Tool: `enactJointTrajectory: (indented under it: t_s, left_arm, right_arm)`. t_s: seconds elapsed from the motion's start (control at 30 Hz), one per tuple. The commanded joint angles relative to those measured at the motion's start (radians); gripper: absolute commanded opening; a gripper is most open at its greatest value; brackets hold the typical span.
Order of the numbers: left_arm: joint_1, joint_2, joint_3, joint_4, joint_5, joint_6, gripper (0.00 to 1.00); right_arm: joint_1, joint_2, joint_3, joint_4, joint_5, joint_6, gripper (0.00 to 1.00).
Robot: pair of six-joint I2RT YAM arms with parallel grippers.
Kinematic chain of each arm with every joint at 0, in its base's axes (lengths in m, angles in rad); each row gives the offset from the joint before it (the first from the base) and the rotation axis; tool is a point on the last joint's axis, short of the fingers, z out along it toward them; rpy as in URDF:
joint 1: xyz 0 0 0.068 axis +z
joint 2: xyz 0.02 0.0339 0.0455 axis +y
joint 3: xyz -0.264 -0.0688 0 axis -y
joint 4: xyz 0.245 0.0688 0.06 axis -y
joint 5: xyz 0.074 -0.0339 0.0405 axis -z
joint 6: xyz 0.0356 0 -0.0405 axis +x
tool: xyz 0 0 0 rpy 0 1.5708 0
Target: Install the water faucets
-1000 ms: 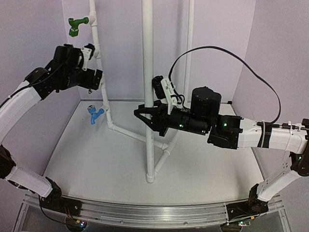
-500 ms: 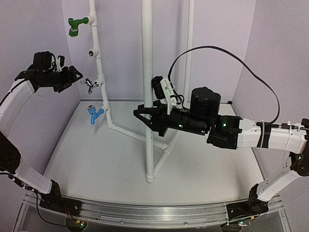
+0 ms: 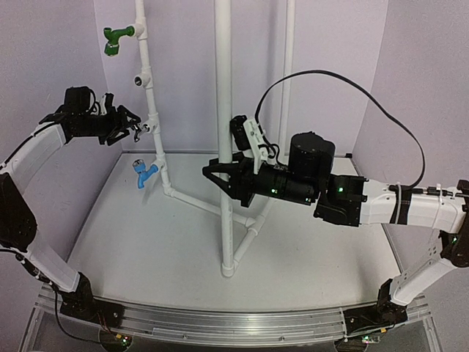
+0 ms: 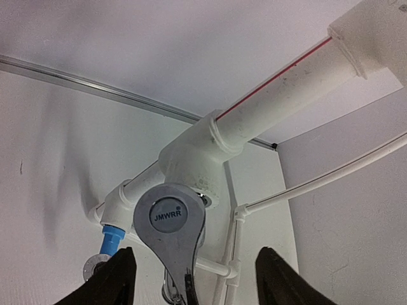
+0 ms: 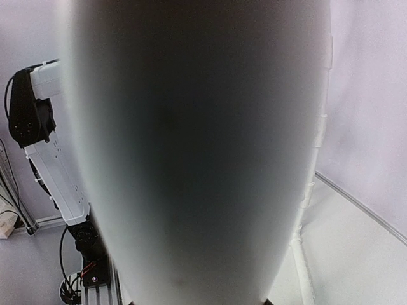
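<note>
at tee (image 4: 191, 155), spread left gripper (image 4: 194, 279) flanks silver faucet (image 4: 170, 222)

We are seeing mostly a blurred pipe (image 5: 191, 146) in the right wrist view; the silver faucet (image 4: 170, 222) is running off the bottom of the left one.

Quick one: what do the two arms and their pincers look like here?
The left arm and right arm have white shells with black joints. The right arm has a black drum, green lights and a looping black cable. The left pincer and right pincer are black.
</note>
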Motion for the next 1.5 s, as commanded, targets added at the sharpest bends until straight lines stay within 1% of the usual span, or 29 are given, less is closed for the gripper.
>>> enactJointTrajectory:
  t_s: [0.0,0.03,0.13,0.3,0.5,0.6,0.7,0.77,0.83,0.93,1.07,1.2,1.47]
  left_arm:
    - [-0.001,0.021,0.004,0.039,0.027,0.011,0.61]
    - [-0.002,0.025,0.005,0.036,0.025,0.015,0.58]
    - [-0.006,0.028,0.002,0.037,0.005,0.03,0.57]
    - [-0.01,0.05,0.006,0.04,-0.001,0.046,0.51]
    - [-0.026,0.073,0.015,0.043,-0.006,0.081,0.33]
    - [-0.045,0.071,0.022,0.036,-0.025,0.108,0.26]
    - [-0.078,0.062,0.034,0.023,-0.082,0.147,0.18]
    - [-0.12,0.057,0.052,-0.005,-0.166,0.194,0.14]
    - [-0.176,0.055,0.074,-0.035,-0.281,0.254,0.11]
    - [-0.233,0.057,0.094,-0.066,-0.425,0.305,0.07]
    - [-0.26,0.046,0.09,-0.071,-0.512,0.35,0.04]
    - [-0.266,0.049,0.1,-0.093,-0.541,0.371,0.02]
    - [-0.267,0.039,0.089,-0.082,-0.506,0.363,0.02]
  right_arm:
    - [-0.004,0.02,0.001,0.013,-0.017,0.098,0.0]
    - [-0.005,0.021,0.003,0.013,-0.019,0.098,0.0]
    - [-0.004,0.022,0.003,0.015,-0.018,0.099,0.0]
    - [-0.004,0.021,0.003,0.015,-0.019,0.102,0.0]
    - [-0.003,0.018,0.003,0.015,-0.021,0.107,0.0]
    - [-0.003,0.018,0.003,0.015,-0.02,0.107,0.0]
    - [-0.003,0.02,0.005,0.015,-0.021,0.107,0.0]
    - [-0.004,0.023,0.006,0.015,-0.022,0.107,0.0]
    - [-0.003,0.025,0.009,0.015,-0.023,0.107,0.0]
    - [-0.004,0.027,0.008,0.015,-0.022,0.107,0.0]
    - [-0.004,0.023,0.004,0.015,-0.02,0.105,0.0]
    - [-0.004,0.02,0.002,0.015,-0.018,0.105,0.0]
    - [-0.004,0.025,0.006,0.016,-0.024,0.107,0.0]
